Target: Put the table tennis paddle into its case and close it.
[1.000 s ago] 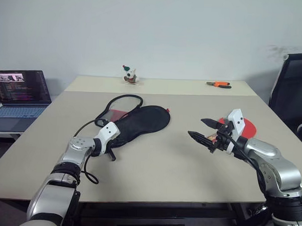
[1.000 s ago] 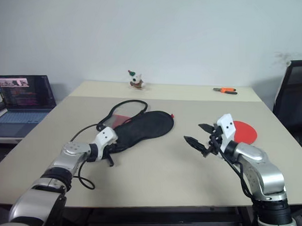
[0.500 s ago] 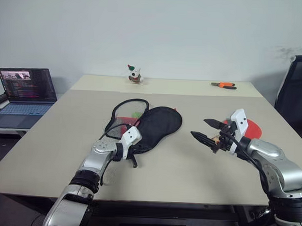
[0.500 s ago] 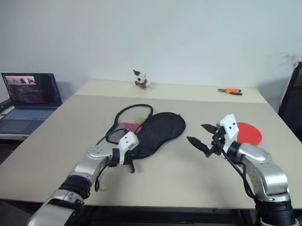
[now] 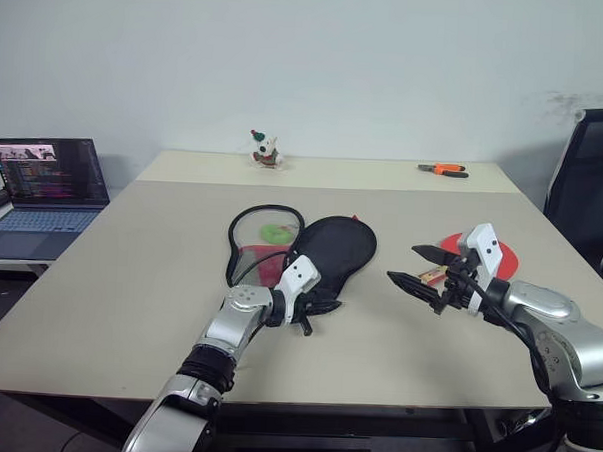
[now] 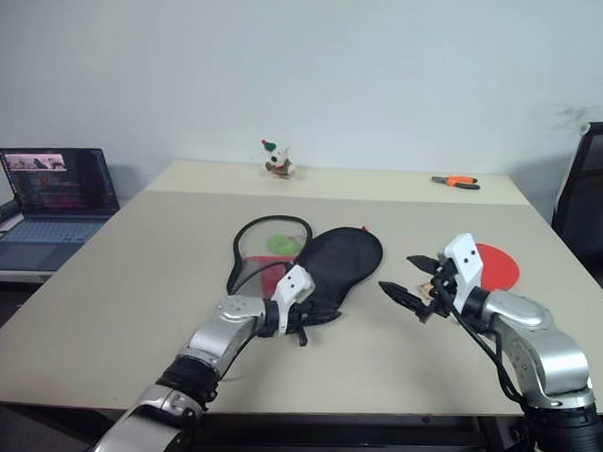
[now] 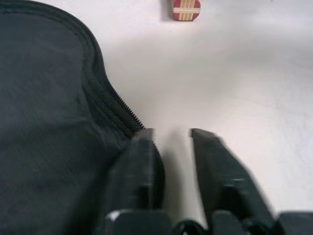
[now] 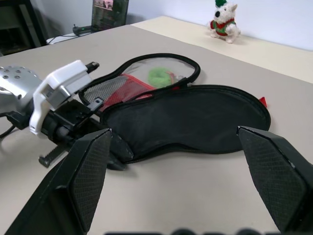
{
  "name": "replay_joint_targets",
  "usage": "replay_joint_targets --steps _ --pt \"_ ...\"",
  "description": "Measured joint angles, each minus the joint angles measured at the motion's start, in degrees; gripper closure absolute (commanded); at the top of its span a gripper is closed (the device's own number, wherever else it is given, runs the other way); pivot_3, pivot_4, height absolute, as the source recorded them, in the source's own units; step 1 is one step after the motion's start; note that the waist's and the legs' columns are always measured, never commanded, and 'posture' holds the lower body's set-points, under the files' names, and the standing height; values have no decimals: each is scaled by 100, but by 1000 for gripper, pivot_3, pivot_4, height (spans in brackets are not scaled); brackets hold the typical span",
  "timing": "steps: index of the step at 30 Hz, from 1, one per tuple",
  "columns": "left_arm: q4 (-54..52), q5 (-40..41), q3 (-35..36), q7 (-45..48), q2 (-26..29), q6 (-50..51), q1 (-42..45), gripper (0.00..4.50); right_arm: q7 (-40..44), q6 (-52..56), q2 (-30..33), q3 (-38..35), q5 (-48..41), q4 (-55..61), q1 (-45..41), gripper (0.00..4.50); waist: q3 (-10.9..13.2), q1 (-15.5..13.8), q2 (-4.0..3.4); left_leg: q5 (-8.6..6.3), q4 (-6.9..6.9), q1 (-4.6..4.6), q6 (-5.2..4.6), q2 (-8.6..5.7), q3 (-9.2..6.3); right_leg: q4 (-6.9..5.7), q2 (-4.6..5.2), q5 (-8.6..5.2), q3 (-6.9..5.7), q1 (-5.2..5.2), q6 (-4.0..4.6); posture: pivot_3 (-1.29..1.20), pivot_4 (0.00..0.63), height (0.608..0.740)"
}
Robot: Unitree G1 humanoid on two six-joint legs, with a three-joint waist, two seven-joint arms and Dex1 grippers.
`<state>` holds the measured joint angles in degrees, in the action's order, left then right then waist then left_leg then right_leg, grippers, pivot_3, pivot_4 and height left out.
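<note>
Your case (image 5: 325, 251) is lying open near the middle of the table (image 5: 129, 269), black half beside the mesh half, and it is sitting further toward your right arm than a second ago: the left gripper (image 5: 316, 311) has been dragging it across by its narrow end. That gripper is now loosening. In the left wrist view its fingers (image 7: 142, 171) are standing a narrow gap apart with bare tabletop between them, one finger lying against the case's zip edge, so nothing is pinched any more. The table tennis paddle (image 6: 492, 264) is resting flat behind your right gripper (image 6: 417, 281), well apart from the case, untouched. The right gripper is hovering above the table with its fingers spread wide and empty, as it was before. So you are likely finishing the repositioning: the case is now within the right arm's reach. Taking hold of the case with your right gripper is probably your next step.
</note>
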<state>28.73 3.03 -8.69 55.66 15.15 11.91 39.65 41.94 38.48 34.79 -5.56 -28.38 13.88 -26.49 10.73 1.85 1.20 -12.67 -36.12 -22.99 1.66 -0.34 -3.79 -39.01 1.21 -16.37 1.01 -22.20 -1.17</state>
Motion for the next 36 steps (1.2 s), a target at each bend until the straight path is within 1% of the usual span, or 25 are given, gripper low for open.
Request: replay_joint_targets --steps 3,5,6,8,12,15,18,22,25,30,36 --pt "-670 166 22 50 209 283 -318 977 -96 267 -5 11 -15 -19 -100 0 0 6 0 0 1 0 0 2 -2 0 0 0 2 -1 1 0 150 740" --pt "-1230 432 113 253 455 466 -603 240 -204 502 -41 12 -72 -42 -232 0 0 15 -1 0 2 2 0 6 -2 -1 -1 0 3 -1 2 0 150 740" --pt "-1422 547 177 318 565 541 -699 26 -256 599 -69 9 -95 -59 -271 0 0 13 -1 0 2 3 1 7 -4 -1 0 0 2 -2 2 0 150 740" --pt "-1793 772 347 403 853 671 -876 26 -438 811 -232 23 -116 -114 -356 0 0 0 -1 1 1 4 1 7 -7 -2 0 0 0 0 2 0 150 740" --pt "-1916 986 1009 253 1584 733 -1159 26 -1168 1033 -1027 237 49 -440 -515 0 0 46 -1 1 3 9 1 20 -3 -3 1 1 5 -3 4 0 150 740" --pt "-1928 1085 1363 165 1894 743 -1278 26 -1612 1388 -1413 330 88 -740 -630 0 3 3 -5 0 3 4 1 9 -2 -1 1 0 2 -4 6 0 150 740" --pt "-1999 1271 1480 248 2099 860 -1432 26 -2045 1782 -1825 380 191 -1164 -874 0 3 -21 -5 0 3 -1 1 1 -3 3 8 1 1 -4 5 0 150 740" --pt "-2158 1526 1546 398 2312 1087 -1460 26 -2211 1847 -2106 580 321 -1643 -968 0 3 -31 -4 0 3 -2 1 1 -5 2 8 1 -1 -5 5 0 150 740" --pt "-2374 1875 1588 603 2483 1393 -1436 26 -2328 1806 -2366 681 484 -2037 -1098 0 3 3 -5 0 4 2 1 6 -3 -1 5 1 0 -5 6 0 150 740" --pt "-2499 2283 1602 916 2849 1799 -1438 26 -2393 1443 -2798 732 707 -2573 -1337 0 3 82 -5 0 6 7 1 13 1 -4 -2 0 4 -6 6 0 150 740" --pt "-2953 2743 1715 1251 3260 2251 -1557 26 -2387 977 -3156 736 919 -3281 -1691 0 3 156 -5 0 8 11 1 18 5 -4 -2 1 9 -7 6 0 150 740"
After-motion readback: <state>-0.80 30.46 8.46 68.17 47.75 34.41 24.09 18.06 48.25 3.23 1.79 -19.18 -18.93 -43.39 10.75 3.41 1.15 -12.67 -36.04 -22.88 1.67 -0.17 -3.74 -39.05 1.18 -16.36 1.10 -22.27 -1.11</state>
